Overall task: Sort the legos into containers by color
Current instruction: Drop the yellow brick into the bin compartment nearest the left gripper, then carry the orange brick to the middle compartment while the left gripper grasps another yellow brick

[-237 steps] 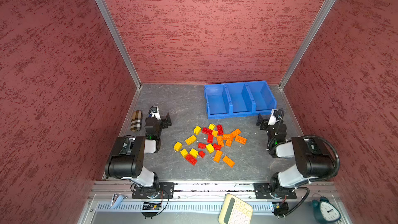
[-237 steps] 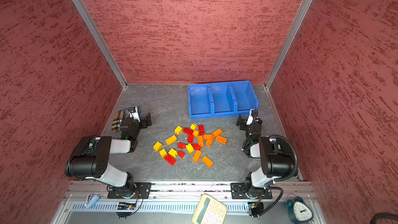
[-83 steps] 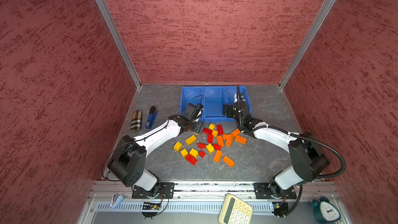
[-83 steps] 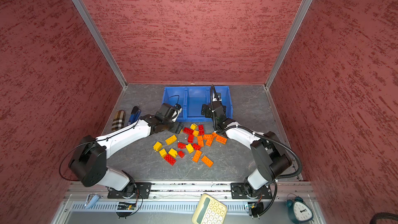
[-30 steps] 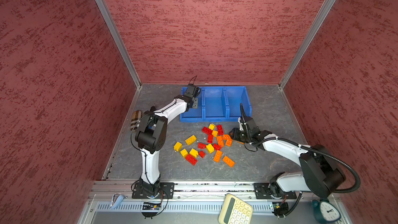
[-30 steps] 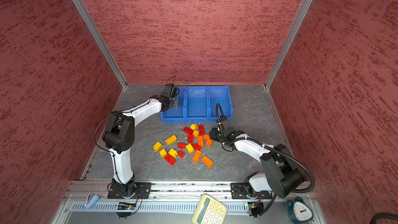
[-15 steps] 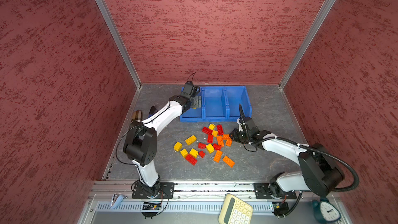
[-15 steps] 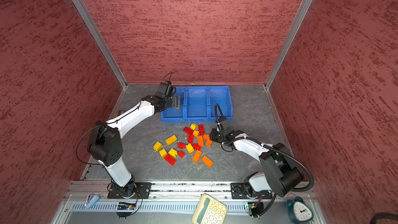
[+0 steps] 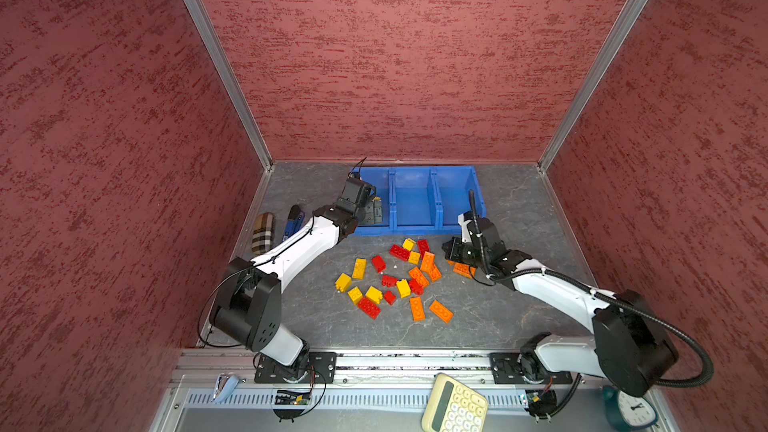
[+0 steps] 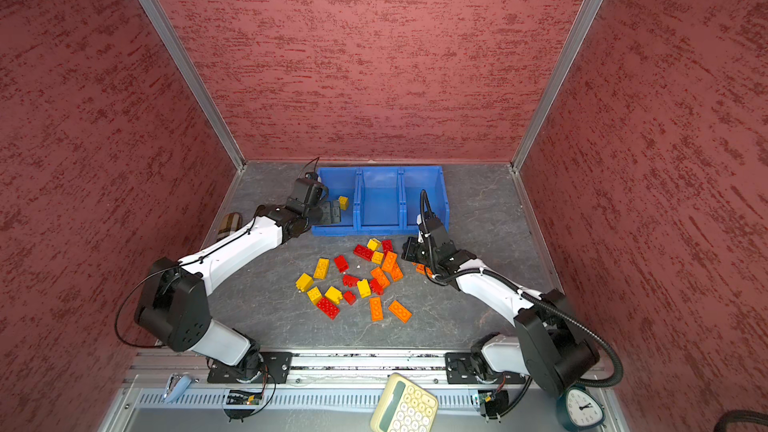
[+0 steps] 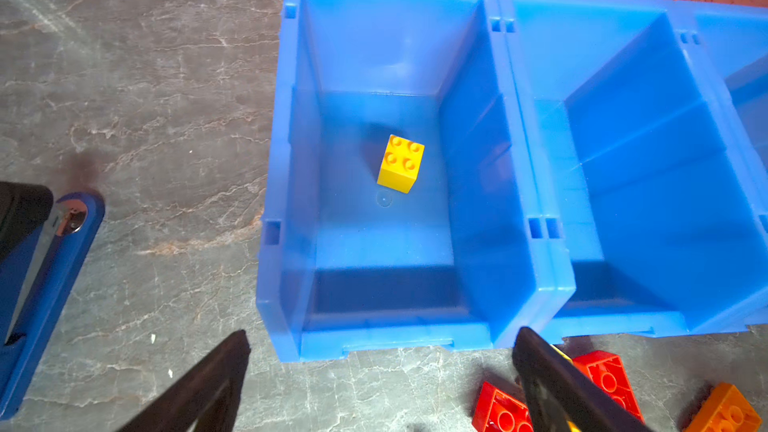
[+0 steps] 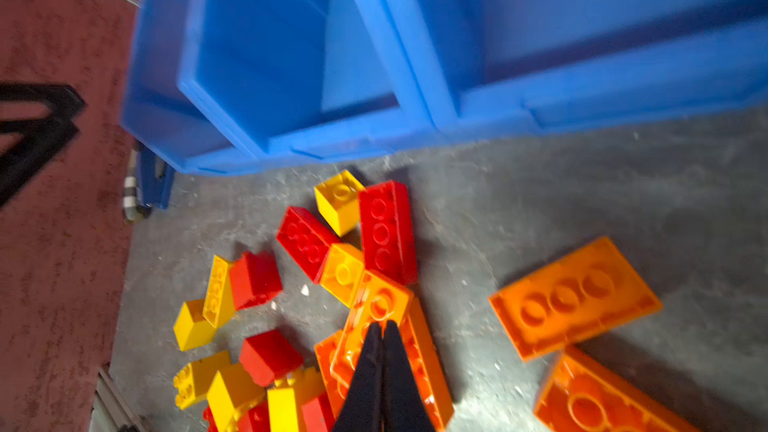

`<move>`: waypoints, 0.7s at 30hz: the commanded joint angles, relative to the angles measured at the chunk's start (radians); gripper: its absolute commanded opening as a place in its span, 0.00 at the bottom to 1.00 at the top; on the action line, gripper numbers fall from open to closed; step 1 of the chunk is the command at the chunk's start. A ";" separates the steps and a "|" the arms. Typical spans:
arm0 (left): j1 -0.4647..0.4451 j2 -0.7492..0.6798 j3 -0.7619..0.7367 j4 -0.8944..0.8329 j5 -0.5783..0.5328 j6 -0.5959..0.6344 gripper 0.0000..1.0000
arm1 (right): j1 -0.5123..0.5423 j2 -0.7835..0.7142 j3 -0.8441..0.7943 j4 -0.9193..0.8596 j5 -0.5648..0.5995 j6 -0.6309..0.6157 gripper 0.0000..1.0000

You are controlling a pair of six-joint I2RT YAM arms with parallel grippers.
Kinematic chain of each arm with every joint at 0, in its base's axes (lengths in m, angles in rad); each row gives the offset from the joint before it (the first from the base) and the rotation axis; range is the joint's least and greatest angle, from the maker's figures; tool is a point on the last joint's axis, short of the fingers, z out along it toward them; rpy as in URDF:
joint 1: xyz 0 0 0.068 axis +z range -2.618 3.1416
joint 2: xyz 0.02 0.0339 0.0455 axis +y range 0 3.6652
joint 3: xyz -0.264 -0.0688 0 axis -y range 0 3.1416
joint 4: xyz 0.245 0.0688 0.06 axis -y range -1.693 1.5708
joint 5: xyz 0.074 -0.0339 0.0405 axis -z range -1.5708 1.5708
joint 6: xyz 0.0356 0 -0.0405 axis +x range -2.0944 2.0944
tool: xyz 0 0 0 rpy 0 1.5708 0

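The legos (image 9: 395,280) lie in a loose pile of yellow, orange and red bricks in front of the three joined blue containers (image 9: 415,228), seen in both top views (image 10: 380,228). One yellow square brick (image 11: 401,164) rests on the floor of the leftmost bin (image 10: 343,202). My left gripper (image 11: 382,333) hangs open and empty over that bin's front lip (image 10: 332,209). My right gripper (image 12: 380,324) is shut, fingers pressed together with nothing between them. Its tips sit over a tilted long orange brick (image 12: 374,297) at the pile's right edge (image 9: 451,253).
Two long orange bricks (image 12: 573,297) lie apart, right of the pile. A plaid case (image 9: 263,232) and a blue tool (image 9: 293,222) lie by the left wall. A calculator (image 9: 455,405) and a clock (image 9: 631,409) sit beyond the front rail.
My left gripper is still open over the leftmost bin, and the yellow brick now lies inside it. The right gripper has closed fully at the pile's right edge.
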 commanded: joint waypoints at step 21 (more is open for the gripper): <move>0.006 -0.056 -0.069 0.020 -0.062 -0.028 0.99 | 0.128 0.280 0.202 -0.237 -0.007 -0.316 0.63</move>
